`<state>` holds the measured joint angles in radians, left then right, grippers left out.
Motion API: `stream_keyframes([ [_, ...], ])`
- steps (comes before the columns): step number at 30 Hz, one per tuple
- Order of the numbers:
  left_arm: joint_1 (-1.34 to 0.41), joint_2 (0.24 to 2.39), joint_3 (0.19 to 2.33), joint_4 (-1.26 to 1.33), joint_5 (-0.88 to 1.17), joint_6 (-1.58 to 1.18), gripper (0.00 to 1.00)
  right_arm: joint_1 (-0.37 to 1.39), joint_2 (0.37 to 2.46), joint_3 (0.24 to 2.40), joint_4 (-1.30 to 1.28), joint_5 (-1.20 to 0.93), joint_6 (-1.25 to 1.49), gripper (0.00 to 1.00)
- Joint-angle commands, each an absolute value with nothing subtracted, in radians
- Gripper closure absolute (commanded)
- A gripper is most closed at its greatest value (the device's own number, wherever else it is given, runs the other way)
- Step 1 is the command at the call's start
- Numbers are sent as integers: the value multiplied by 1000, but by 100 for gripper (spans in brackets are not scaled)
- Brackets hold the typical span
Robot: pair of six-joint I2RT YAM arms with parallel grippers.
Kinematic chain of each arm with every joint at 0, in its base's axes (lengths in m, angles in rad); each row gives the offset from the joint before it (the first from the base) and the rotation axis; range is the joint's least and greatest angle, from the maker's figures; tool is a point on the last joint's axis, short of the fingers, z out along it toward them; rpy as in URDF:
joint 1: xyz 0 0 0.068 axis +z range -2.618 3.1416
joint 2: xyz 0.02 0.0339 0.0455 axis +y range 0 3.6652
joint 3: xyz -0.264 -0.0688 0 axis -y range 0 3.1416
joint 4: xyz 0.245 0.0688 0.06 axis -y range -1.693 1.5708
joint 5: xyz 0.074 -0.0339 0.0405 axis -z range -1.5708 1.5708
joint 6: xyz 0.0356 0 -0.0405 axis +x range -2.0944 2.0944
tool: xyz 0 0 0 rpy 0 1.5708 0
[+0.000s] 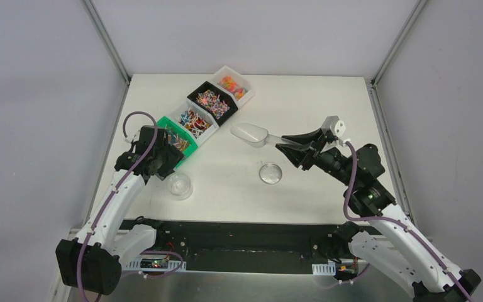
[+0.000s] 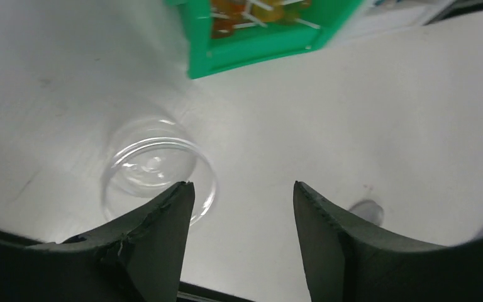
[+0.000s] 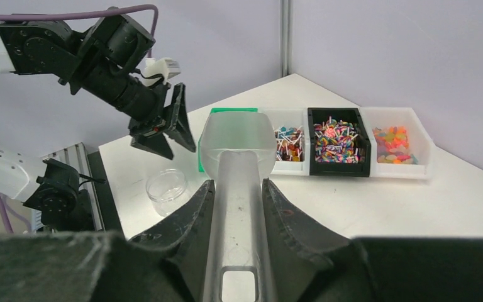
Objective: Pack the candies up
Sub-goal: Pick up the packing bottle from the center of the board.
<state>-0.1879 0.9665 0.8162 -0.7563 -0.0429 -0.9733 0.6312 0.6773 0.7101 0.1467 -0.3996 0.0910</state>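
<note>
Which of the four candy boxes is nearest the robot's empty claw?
The green plastic bin, right beside the open left gripper; the black bin and two white bins sit farther up the row.

I have a row of bins [image 1: 192, 95] running diagonally from the far middle of the surface [image 1: 314, 107] toward my left arm [image 1: 116, 195], candies [image 1: 214, 104] in them. The jar [image 1: 179, 185] stands just before the nearest bin [image 1: 188, 151]; the lid [image 1: 270, 173] lies to its right, the scoop [image 1: 249, 133] behind the lid.

Lab enclosure; grey panel walls [image 1: 245, 31], white table [image 1: 302, 107].
</note>
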Motion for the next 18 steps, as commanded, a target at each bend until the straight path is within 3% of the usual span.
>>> stream_keyframes([
  [1,-183,951,847,-961,-300,-990,42,627,644,709,162,-361,55,100],
  [18,-183,957,724,-969,-306,-1081,58,627,596,680,156,-344,28,100],
])
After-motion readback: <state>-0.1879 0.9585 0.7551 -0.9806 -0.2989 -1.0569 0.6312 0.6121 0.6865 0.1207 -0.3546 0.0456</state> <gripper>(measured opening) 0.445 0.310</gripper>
